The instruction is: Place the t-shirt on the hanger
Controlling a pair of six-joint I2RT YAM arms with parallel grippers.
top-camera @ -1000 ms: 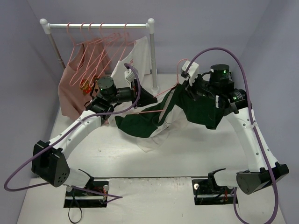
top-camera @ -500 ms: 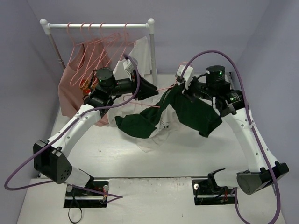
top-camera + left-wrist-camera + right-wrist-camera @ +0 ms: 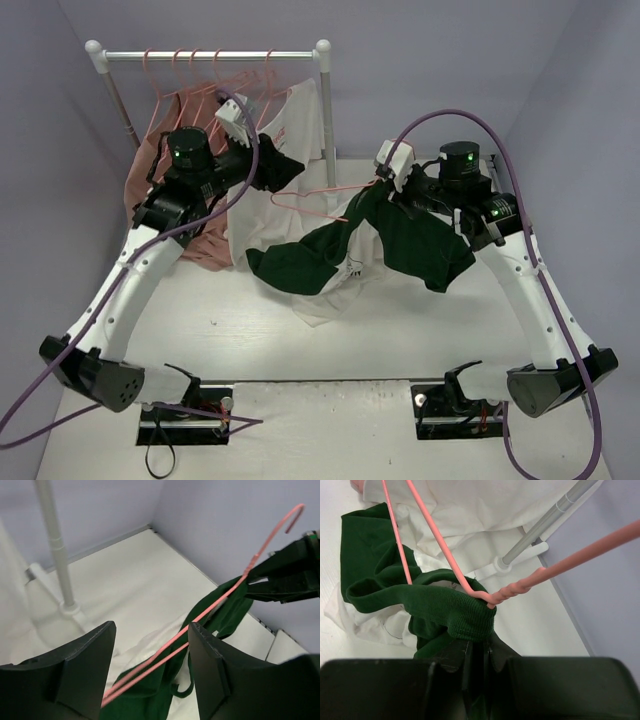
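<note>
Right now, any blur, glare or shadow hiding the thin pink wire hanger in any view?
Left wrist: thin pink wire hanger sharp, left gripper's black fingers slightly soft. Right wrist: t-shirt's dark green ribbed collar crisp, hanger's hook arm blurs toward the upper right. Top external: even light, no glare, hanger thin but traceable.

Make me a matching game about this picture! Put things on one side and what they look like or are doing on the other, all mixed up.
Things:
1. left gripper
2. right gripper
3. hanger
4. rail

What fits:
A. thin, pink wire
B. shut on the t-shirt
C. runs across the back, high up
D. open, holding nothing

Pairs: 1-D, 2-B, 3-A, 4-C
</note>
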